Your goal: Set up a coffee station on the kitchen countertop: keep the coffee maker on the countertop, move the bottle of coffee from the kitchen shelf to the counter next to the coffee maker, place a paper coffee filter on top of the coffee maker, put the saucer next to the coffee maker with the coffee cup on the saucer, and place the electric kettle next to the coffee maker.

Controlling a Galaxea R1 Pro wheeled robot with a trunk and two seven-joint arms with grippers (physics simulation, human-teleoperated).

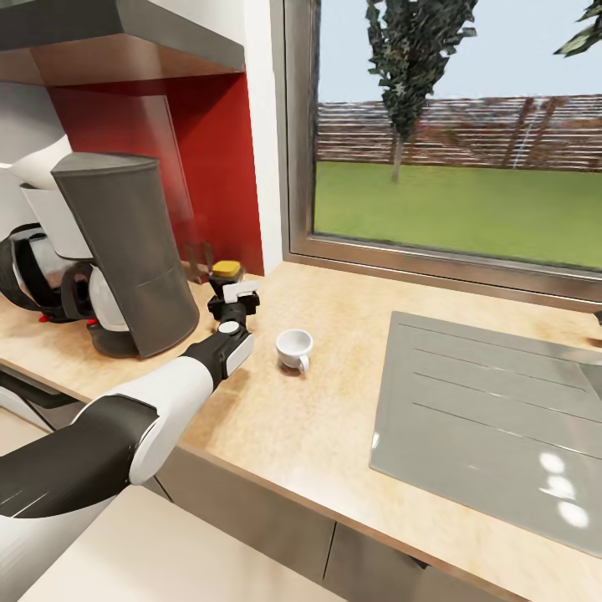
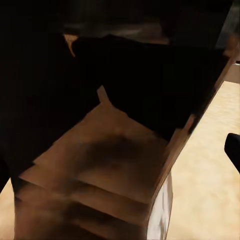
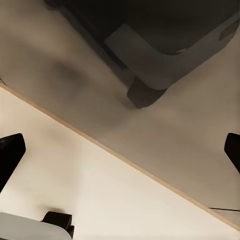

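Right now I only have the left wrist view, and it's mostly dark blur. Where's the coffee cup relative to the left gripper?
Observer: In the head view the coffee cup stands upright on the countertop, to the right of the left gripper and apart from it, with no saucer under it.
Operator: What's just beyond the gripper?
Observer: A yellow-lidded bottle, beside the coffee maker.
Operator: And the other arm?
Observer: The right gripper is open, nothing between its fingers.

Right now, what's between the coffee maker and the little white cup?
In the head view, the left gripper sits between the coffee maker and the coffee cup, over bare countertop.
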